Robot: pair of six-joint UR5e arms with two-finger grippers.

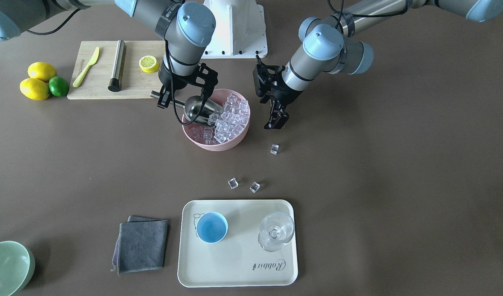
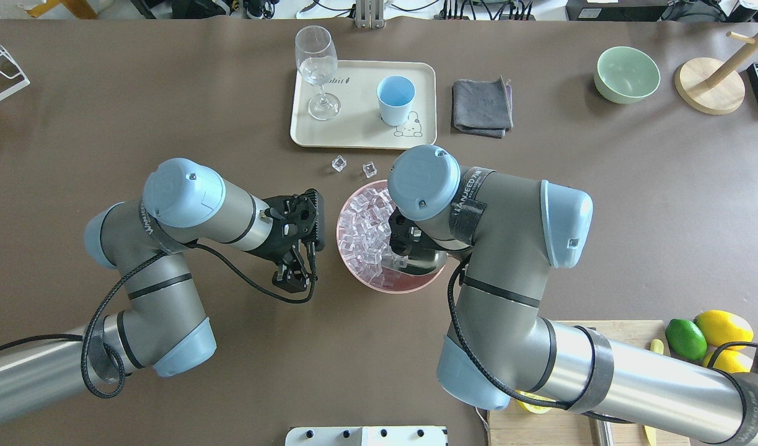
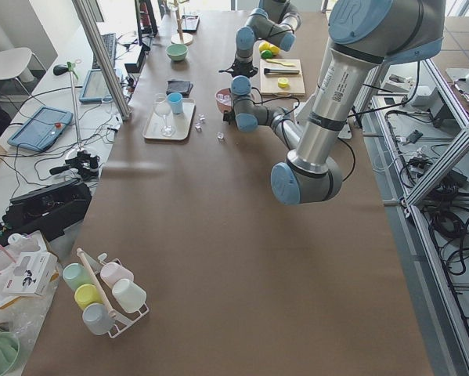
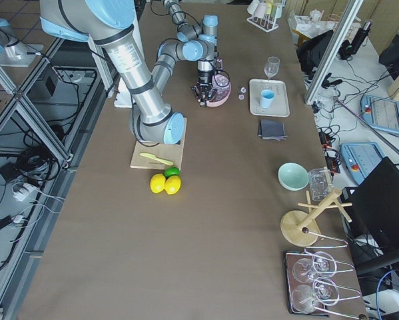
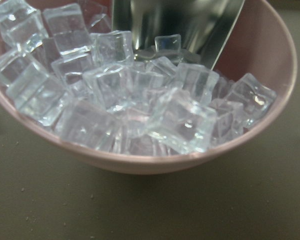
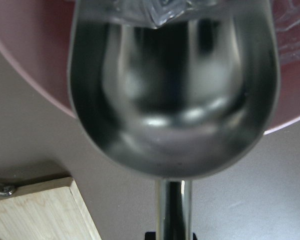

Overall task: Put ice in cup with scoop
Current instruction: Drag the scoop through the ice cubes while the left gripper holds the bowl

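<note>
The ice (image 1: 230, 119) fills a pink bowl (image 1: 212, 146) at mid-table; it also shows in the left wrist view (image 5: 139, 100). Three loose cubes lie on the table, one (image 1: 274, 149) beside the bowl and two (image 1: 233, 183) near the tray. My right gripper (image 1: 169, 98) is shut on the rod handle of the steel scoop (image 1: 202, 109), whose trough lies tilted in the bowl with its lip against the ice (image 6: 175, 100). My left gripper (image 1: 276, 121) hangs beside the bowl, fingers apart and empty. The light-blue cup (image 1: 212, 227) stands upright and empty on the cream tray (image 1: 235, 267).
A clear stemmed glass (image 1: 276, 232) stands on the tray next to the cup. A grey cloth (image 1: 142, 244) lies beside the tray and a green bowl (image 1: 6, 267) at the corner. A cutting board (image 1: 99, 84) holds a steel cylinder (image 1: 117, 65), a knife and a lemon half; lemons and a lime lie beside it.
</note>
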